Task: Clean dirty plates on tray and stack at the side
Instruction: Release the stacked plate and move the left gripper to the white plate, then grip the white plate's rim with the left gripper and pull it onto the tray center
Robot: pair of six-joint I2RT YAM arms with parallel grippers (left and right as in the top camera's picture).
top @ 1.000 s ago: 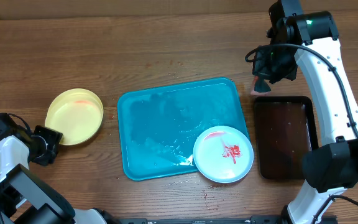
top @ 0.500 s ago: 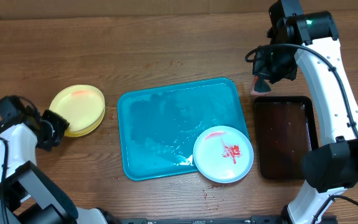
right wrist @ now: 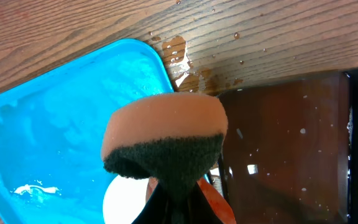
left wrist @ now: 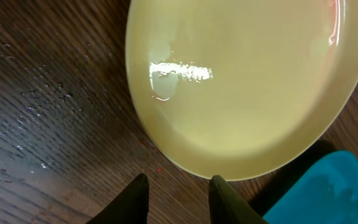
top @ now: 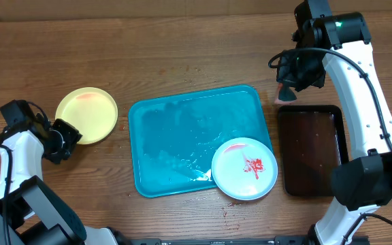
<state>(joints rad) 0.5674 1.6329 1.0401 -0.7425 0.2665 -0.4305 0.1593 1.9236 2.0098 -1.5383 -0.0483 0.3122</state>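
Note:
A yellow plate (top: 87, 114) lies on the wood left of the turquoise tray (top: 182, 129). My left gripper (top: 71, 134) sits at its near-left rim. In the left wrist view that gripper (left wrist: 176, 198) is open, bare wood showing between its fingertips just short of the yellow plate (left wrist: 241, 81). A pale plate (top: 244, 168) with red sauce smears rests on the tray's near-right corner. My right gripper (top: 288, 85) hovers past the tray's far-right corner, shut on an orange sponge (right wrist: 166, 137) with a dark scouring side. Below the sponge show the tray (right wrist: 61, 124) and the smeared plate (right wrist: 126, 202).
A dark brown-black tray (top: 312, 150) holding water lies right of the turquoise tray, also under the sponge (right wrist: 291, 143). Water drops wet the wood near the tray's corner (right wrist: 191, 68). The right arm (top: 359, 88) reaches over the table's right side.
The yellow plate has shifted farther up the table and now lies flat. My left gripper followed it and its jaws narrowed. The right arm and sponge have not moved.

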